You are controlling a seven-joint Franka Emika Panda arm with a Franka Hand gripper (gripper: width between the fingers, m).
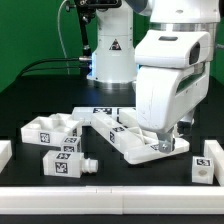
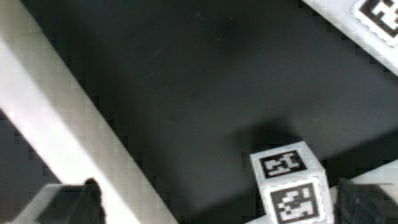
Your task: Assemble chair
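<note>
Nearest, a small white plastic tagged block with a peg end (image 1: 63, 164) lies on the black table (image 1: 25, 100), a chunkier white tagged block (image 1: 50, 128) behind it, and beyond, the gripper (image 1: 166, 144) hangs low at the edge of a flat white tagged slab (image 1: 130, 146), jaws open, seemingly approaching a grasp that needs square alignment.

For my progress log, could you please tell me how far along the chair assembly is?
Done: nothing looks joined; the blocky piece, the tagged block and the small piece lie apart. In hand: the gripper is down at the flat slab, open and holding nothing yet. Left: seemingly all joining.
</note>
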